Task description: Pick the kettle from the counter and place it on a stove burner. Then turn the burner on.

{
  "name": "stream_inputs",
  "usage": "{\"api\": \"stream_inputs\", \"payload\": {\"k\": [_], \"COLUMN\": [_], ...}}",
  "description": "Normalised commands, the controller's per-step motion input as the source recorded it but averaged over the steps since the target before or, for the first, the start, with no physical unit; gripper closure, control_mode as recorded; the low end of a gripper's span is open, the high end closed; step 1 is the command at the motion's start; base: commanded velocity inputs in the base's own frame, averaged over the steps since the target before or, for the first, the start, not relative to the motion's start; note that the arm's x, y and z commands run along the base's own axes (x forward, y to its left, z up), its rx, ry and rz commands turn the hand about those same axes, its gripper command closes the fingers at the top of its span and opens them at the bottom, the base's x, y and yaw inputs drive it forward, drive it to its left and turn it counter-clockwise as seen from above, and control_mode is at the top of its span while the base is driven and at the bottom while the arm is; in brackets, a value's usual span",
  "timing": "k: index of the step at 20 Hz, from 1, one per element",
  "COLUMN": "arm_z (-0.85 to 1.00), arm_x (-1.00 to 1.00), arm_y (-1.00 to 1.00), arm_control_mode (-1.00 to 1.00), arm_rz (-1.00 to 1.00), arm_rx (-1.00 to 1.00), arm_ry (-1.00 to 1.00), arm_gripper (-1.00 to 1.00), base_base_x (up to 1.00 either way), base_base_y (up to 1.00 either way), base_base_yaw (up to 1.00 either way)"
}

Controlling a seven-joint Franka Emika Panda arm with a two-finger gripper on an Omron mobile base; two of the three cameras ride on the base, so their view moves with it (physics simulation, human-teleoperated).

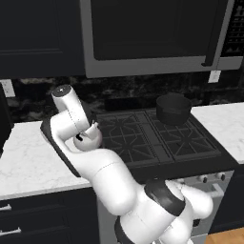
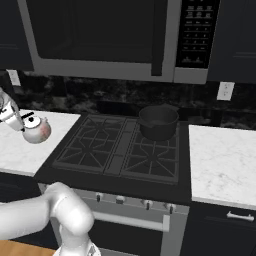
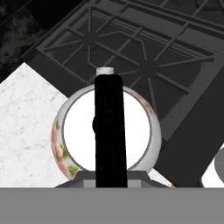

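The kettle (image 1: 91,139) (image 2: 36,131) (image 3: 78,131) is round and silvery-white with pink flower prints and a black arched handle (image 3: 110,127). My gripper (image 1: 82,135) (image 2: 24,123) is shut on that handle from above. The kettle hangs over the white marble counter (image 1: 24,157) (image 2: 15,152) (image 3: 30,113), close to the left edge of the black cooktop. Its short spout points towards the back-left stove burner (image 1: 125,139) (image 2: 86,145) (image 3: 146,68), which has nothing on it. Whether the kettle's base touches the counter I cannot tell.
A large black pot (image 1: 173,108) (image 2: 158,121) stands on the back-right burner. The stove knobs (image 2: 120,199) run along the front panel below the cooktop. A microwave (image 1: 152,33) (image 2: 100,35) hangs above the stove. More counter (image 2: 220,155) lies to the right.
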Motion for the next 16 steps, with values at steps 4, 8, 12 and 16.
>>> {"api": "stream_inputs", "payload": {"k": [4,8,12,16], "arm_z": [0.22,0.07,0.0,0.0], "arm_x": [-0.05,0.0,0.0,0.02], "arm_y": [-0.62,-0.69,-0.72,-0.69], "arm_control_mode": [-1.0,-1.0,-1.0,-1.0], "arm_rz": [-0.16,-0.13,-0.09,-0.04], "arm_rx": [0.0,0.0,0.0,0.0], "arm_ry": [0.01,0.02,0.01,0.02], "arm_gripper": [1.0,1.0,1.0,1.0], "base_base_x": [0.0,0.0,0.0,0.0], "base_base_y": [0.0,0.0,0.0,0.0], "base_base_yaw": [0.0,0.0,0.0,0.0]}}
